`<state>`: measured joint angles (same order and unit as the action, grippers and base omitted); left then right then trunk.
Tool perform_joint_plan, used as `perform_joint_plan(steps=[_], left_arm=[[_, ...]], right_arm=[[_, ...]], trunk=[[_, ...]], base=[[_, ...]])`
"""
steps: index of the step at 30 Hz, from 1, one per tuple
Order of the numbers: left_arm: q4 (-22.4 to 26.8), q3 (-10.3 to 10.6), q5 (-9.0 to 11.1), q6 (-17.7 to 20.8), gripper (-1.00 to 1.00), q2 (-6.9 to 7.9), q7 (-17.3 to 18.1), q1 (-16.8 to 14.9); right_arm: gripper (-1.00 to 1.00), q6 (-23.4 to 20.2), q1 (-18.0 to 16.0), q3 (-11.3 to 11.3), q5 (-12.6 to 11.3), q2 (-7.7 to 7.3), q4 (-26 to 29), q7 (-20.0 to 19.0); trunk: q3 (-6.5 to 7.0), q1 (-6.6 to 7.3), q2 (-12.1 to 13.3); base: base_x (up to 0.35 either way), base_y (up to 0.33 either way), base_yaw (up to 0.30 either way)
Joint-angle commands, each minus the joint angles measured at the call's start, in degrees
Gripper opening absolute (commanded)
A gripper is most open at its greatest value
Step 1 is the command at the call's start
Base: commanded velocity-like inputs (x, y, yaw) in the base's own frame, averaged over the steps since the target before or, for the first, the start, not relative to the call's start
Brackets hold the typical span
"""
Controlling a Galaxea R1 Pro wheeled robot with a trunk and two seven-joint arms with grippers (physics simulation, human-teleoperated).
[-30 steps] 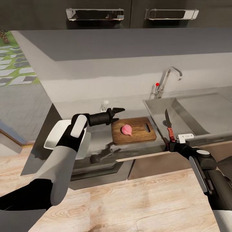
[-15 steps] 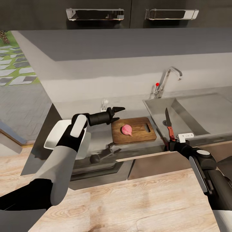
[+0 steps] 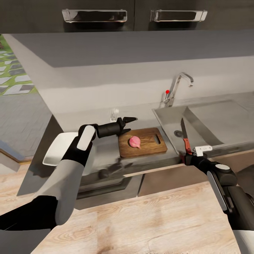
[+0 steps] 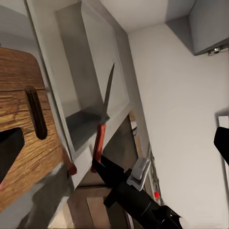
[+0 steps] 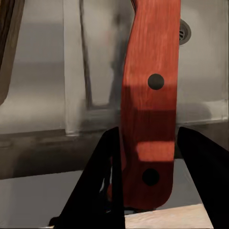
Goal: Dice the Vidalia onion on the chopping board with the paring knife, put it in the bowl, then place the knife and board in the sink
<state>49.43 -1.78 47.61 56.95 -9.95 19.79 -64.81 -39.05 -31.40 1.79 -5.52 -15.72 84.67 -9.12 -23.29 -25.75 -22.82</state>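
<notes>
Onion (image 3: 134,141) whole on the board (image 3: 142,142) beside the sink (image 3: 211,121), right gripper (image 3: 186,155) clamped on the knife (image 3: 184,138) over the sink's front edge, left gripper (image 3: 131,120) empty and apart, cutting next, probably.

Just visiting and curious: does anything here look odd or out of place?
Nothing spilled or broken. The whole onion sits uncut on the chopping board, and the right claw holds the paring knife upright, blade over the sink.
</notes>
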Motion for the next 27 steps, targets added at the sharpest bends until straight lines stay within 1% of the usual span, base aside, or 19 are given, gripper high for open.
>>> perform_joint_plan(steps=[1, 8, 14, 23, 25, 27], left_arm=[[-0.03, -0.18, -0.33, 0.3, 1.0, -0.05, 0.33, -0.05], [-0.57, -0.08, -0.28, 0.29, 1.0, -0.05, 0.33, -0.05], [-2.77, 0.0, -0.25, 0.27, 1.0, -0.05, 0.37, -0.05], [-3.41, -0.01, -0.24, 0.31, 1.0, -0.05, 0.42, -0.05], [-3.43, -0.03, -0.24, 0.32, 1.0, -0.05, 0.42, -0.05], [-3.41, -0.05, -0.24, 0.34, 1.0, -0.05, 0.42, -0.05]], right_arm=[[-1.0, -0.32, -0.05, 0.05, -0.54, -0.01, 0.05, 0.06], [-1.0, -0.32, -0.05, 0.05, -0.54, -0.01, 0.05, 0.06], [-1.0, -0.31, -0.02, 0.05, -0.54, -0.01, 0.05, 0.08], [-1.0, -0.26, -0.05, -0.01, -0.39, -0.01, 0.05, 0.53], [-1.0, -0.25, -0.04, -0.02, -0.32, -0.01, 0.05, 0.96], [-1.0, -0.21, -0.04, -0.04, -0.25, -0.01, 0.05, 2.27]], trunk=[[-0.09, -0.03, -0.1], [-0.09, -0.03, -0.1], [-0.09, -0.03, -0.1], [-0.09, -0.03, -0.1], [-0.09, -0.03, -0.1], [-0.09, -0.03, -0.1]], base=[[0.0, 0.0, -0.201], [0.0, 0.0, -0.091], [0.0, 0.0, -0.015], [0.0, 0.0, -0.002], [0.0, 0.0, 0.0], [0.0, 0.0, 0.0]])
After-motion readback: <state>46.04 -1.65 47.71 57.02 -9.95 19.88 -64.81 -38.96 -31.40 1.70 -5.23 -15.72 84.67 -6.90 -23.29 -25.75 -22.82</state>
